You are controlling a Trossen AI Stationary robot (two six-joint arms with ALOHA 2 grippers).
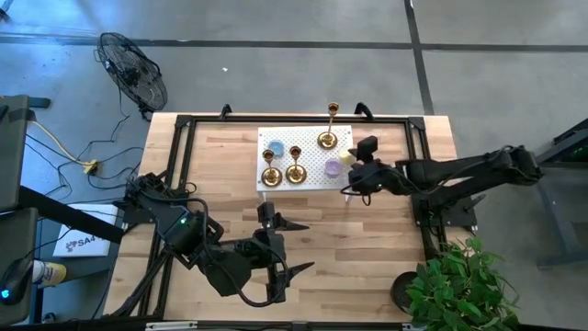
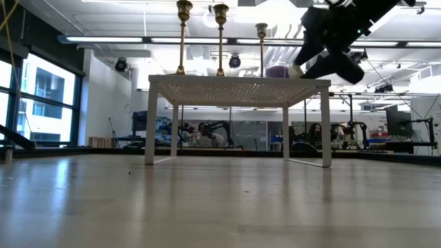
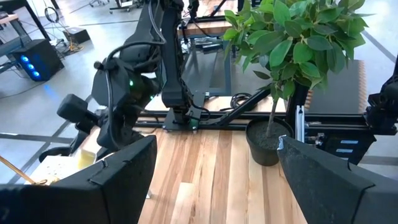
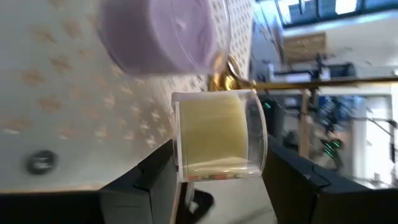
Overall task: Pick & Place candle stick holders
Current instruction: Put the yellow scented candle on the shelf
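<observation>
1. From above you see three shiny brass candle stick holders (image 1: 295,164) standing on the white perforated stand (image 1: 312,170) at the counter's (image 1: 367,257) twelve o'clock side. The right jaws (image 1: 349,162) sit at the stand's three o'clock edge, around a pale yellow candle in a clear glass jar (image 1: 345,157). The left jaws (image 1: 292,246) hover wide and empty toward six o'clock.
2. At counter level, the holders' slim stems (image 2: 183,38) rise upright from the stand top.
3. Your left wrist camera shows wide jaws facing a green potted plant (image 3: 292,50).
4. Your right wrist camera shows the jaws closed on the yellow jar (image 4: 214,137), a lilac candle jar (image 4: 165,34) just beyond it.
</observation>
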